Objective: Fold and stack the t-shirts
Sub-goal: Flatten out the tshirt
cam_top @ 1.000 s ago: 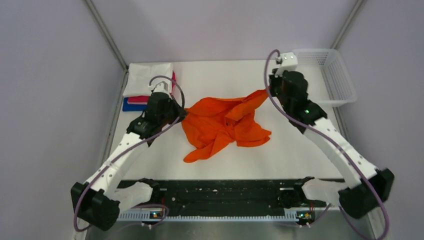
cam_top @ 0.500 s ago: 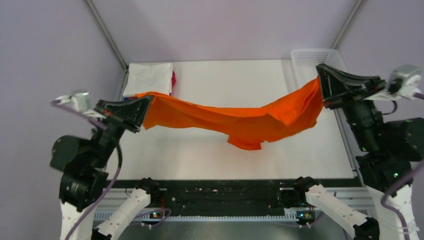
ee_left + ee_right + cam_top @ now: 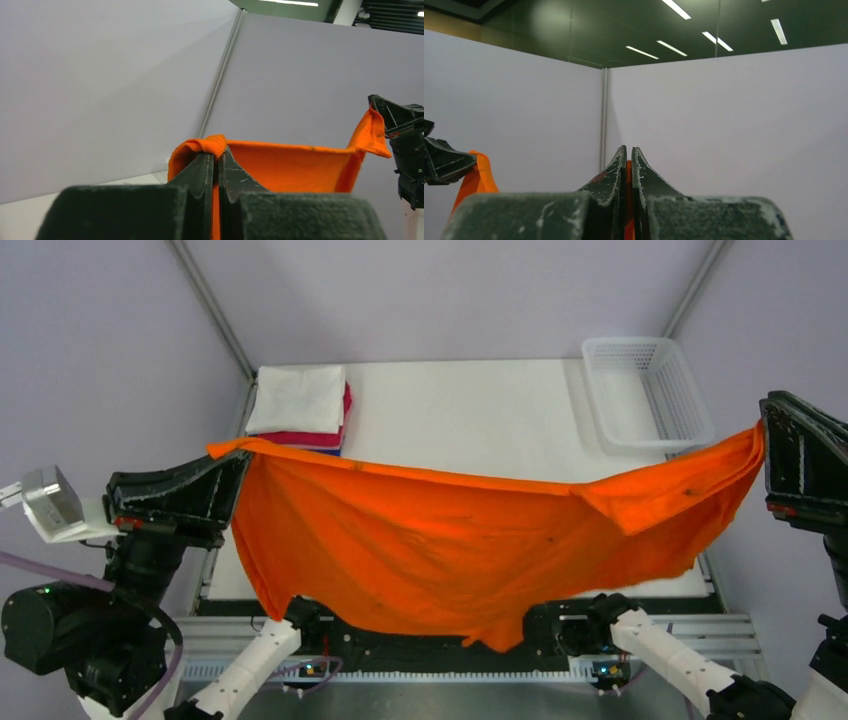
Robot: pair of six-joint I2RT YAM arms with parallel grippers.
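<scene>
The orange t-shirt point(image 3: 440, 550) hangs spread wide in the air between both arms, high above the table and close to the top camera. My left gripper point(image 3: 240, 458) is shut on its left corner; the cloth point(image 3: 215, 145) bunches over the fingertips in the left wrist view. My right gripper point(image 3: 765, 435) is shut on its right corner; a thin orange strip point(image 3: 628, 172) shows between the jaws in the right wrist view. The shirt's lower edge sags in front of the arm bases. A folded stack with the white tee point(image 3: 298, 398) on top of pink-red and blue ones lies at the back left.
A white mesh basket point(image 3: 645, 390) stands at the back right corner of the white table point(image 3: 470, 410). Grey walls enclose the table on three sides. The hanging shirt hides the near half of the table.
Both arms have risen and spread further apart, lifting the orange shirt from a slack band above the table to a wide hanging sheet near the camera.
</scene>
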